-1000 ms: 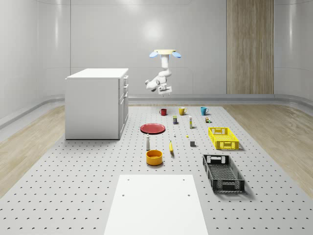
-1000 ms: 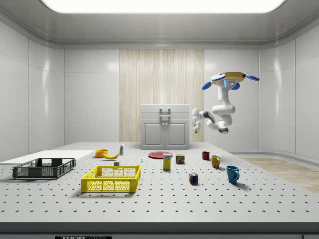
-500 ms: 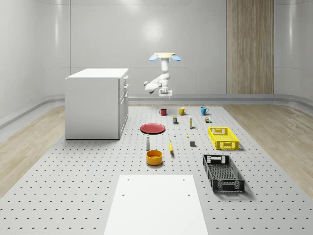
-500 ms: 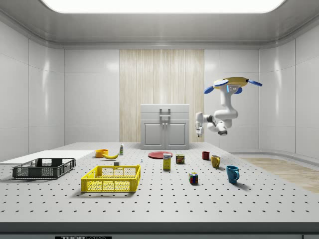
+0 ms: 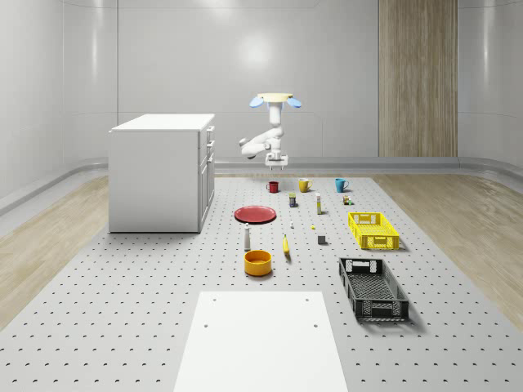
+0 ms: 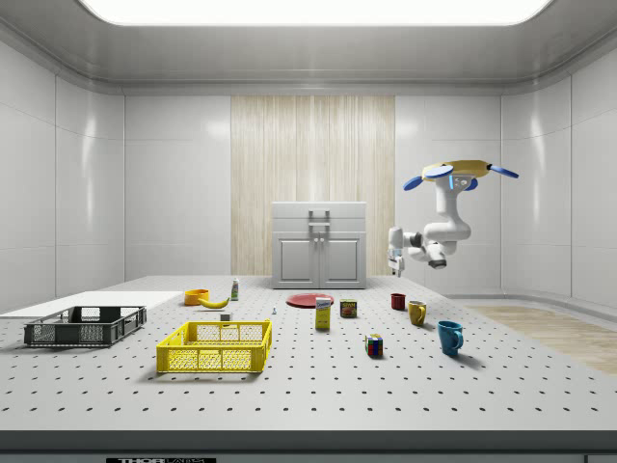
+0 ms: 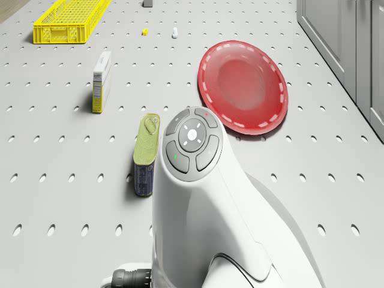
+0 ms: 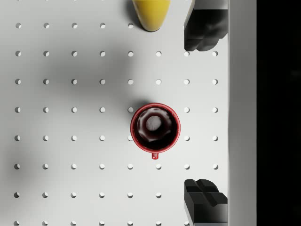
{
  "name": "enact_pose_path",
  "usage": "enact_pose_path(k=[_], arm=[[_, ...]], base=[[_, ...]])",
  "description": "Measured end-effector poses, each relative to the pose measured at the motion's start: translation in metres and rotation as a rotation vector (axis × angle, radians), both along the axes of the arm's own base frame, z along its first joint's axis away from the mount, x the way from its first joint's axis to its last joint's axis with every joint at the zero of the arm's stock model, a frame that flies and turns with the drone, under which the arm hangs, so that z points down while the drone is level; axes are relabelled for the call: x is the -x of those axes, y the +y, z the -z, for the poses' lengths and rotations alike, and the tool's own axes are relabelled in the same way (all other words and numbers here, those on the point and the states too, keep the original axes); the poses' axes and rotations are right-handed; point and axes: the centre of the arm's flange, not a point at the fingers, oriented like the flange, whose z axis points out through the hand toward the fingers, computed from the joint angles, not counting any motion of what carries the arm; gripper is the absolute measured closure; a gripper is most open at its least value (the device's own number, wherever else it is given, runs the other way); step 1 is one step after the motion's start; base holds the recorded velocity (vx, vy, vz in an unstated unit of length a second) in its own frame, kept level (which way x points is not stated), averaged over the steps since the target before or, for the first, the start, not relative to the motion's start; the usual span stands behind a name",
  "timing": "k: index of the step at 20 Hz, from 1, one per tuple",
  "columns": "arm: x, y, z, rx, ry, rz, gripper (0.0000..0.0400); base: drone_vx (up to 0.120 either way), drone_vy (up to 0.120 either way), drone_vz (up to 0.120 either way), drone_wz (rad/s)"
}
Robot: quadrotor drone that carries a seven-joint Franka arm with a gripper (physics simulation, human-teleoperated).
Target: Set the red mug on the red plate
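Observation:
The red mug (image 5: 273, 186) stands upright on the perforated table, beyond the red plate (image 5: 255, 214). The drone (image 5: 274, 100) hovers high above the mug, its arm bent down. My gripper (image 5: 276, 165) hangs well above the mug, pointing down. From the side, the gripper (image 6: 395, 272) sits clearly higher than the mug (image 6: 397, 301) and the plate (image 6: 309, 300). In the wrist view the mug (image 8: 155, 127) is seen from straight above, with the open gripper (image 8: 203, 115) and its dark fingertips (image 8: 202, 30) offset to one side. The plate (image 7: 243, 84) lies flat and bare in the drone view.
A yellow mug (image 5: 303, 184) and a blue mug (image 5: 341, 184) stand in a row with the red one. A can (image 7: 146, 155) and a box (image 7: 101, 81) lie near the plate. The white cabinet (image 5: 162, 171) rises at the whole-scene view's left. Baskets (image 5: 373, 229) stand at the right.
The drone has sunk lower and shifted toward the side view's right. The arm has swung so the gripper now points down above the red mug.

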Motion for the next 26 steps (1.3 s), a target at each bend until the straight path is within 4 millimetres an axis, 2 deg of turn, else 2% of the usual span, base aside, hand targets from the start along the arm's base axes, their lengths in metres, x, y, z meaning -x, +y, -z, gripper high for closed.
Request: enact_pose_path(k=[4, 10, 14, 22, 26], arm=[[0.0, -0.0002, 0.0, 0.002, 0.0, 0.0, 0.0], [0.0, -0.0003, 0.0, 0.004, 0.0, 0.0, 0.0], [0.0, -0.0004, 0.0, 0.004, 0.0, 0.0, 0.0], [0.0, -0.0004, 0.0001, 0.004, 0.0, 0.0, 0.0], [0.0, -0.0004, 0.0001, 0.004, 0.0, 0.0, 0.0]], base=[[-0.01, 0.12, -0.12, 0.0], [0.0, 0.0, -0.093, 0.0], [-0.1, 0.0, -0.12, 0.0], [0.0, 0.0, -0.12, 0.0], [0.0, -0.06, -0.01, 0.0]])
